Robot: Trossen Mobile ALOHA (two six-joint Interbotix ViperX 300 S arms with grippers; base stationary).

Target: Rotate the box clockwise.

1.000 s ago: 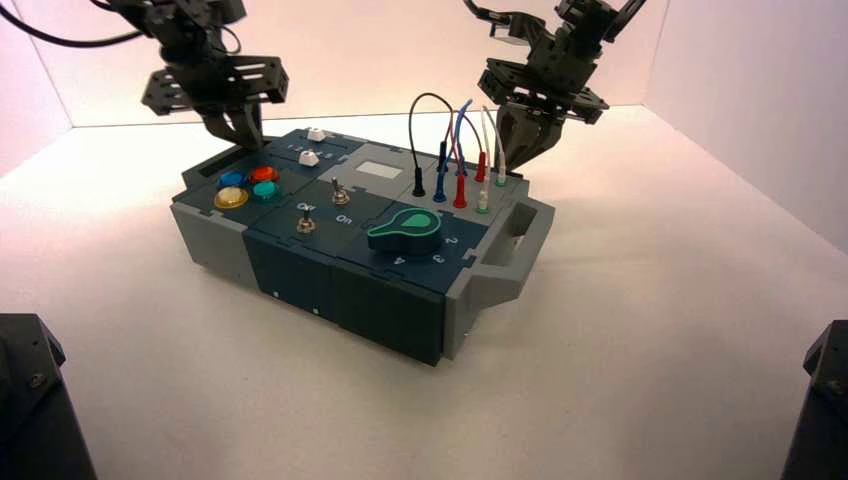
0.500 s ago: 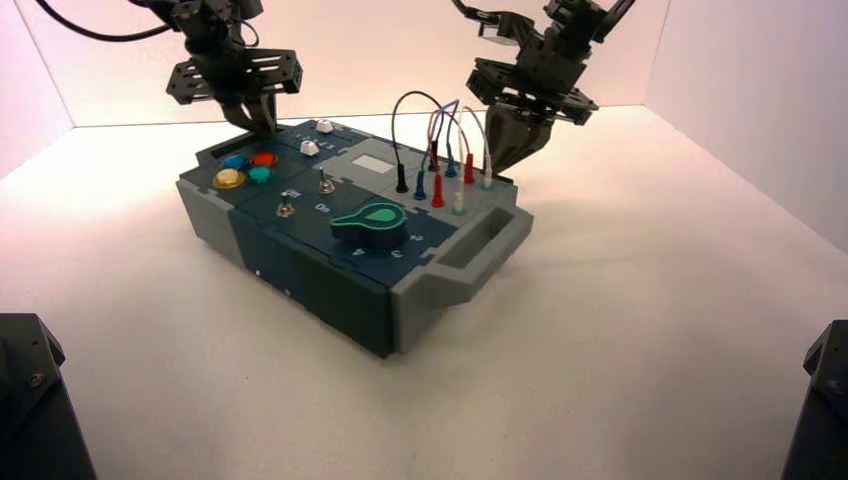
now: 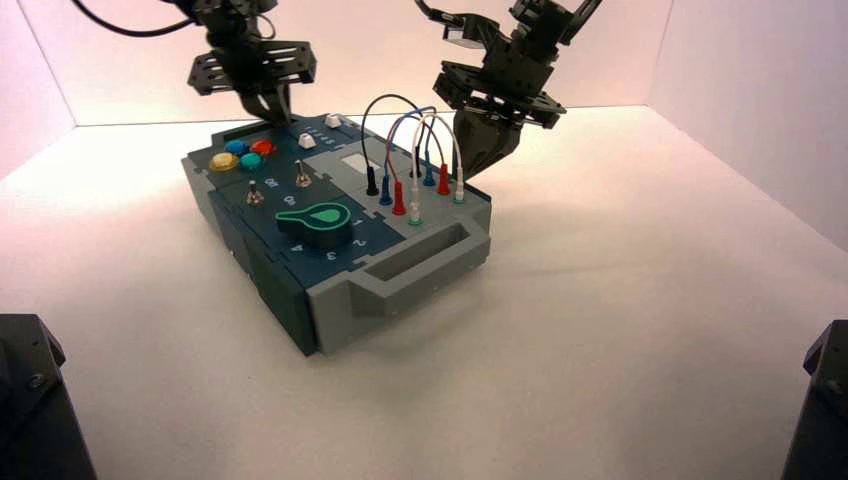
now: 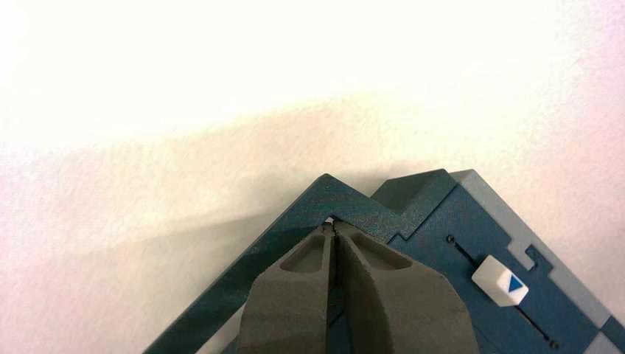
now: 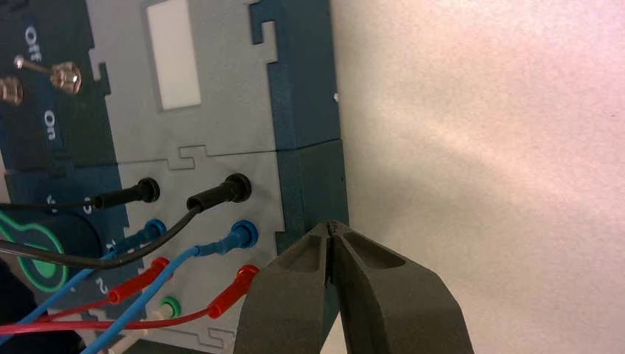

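On the white surface (image 3: 620, 330), toward its far left part, the box (image 3: 300, 290), turned askew so one grey end handle (image 3: 420, 262) faces the near right and a dark-teal corner points at the near edge. At the box's far side, both arms down from above:

- Left gripper (image 3: 277, 106) at the far left corner of the box, just behind the cluster of coloured buttons (image 3: 238, 156); fingers pressed together, nothing between them, tips (image 4: 330, 230) down inside the dark-teal end handle's opening, at its inner corner (seen plainly from the left wrist).
- Right gripper (image 3: 478, 160) at the far right edge, just behind the looped wires (image 3: 410, 120); fingers likewise closed on nothing, tips (image 5: 333, 227) against the dark-teal side wall beside the grey socket panel.

On the box top, by falling size:

- Green knob (image 3: 322, 225) near the handle end, numbers around it.
- Pale rectangular window (image 5: 172, 53) in the grey panel.
- Plugs in black, blue, red and white seated in the sockets; one green socket (image 5: 171, 305) showing between the red plugs.
- Two metal toggle switches (image 3: 301, 179) mid-panel, lettered "Off" and "On" (lever positions not clear enough to give).
- White slider cap (image 4: 500, 281) with a blue triangle, on its track beside the left fingers.
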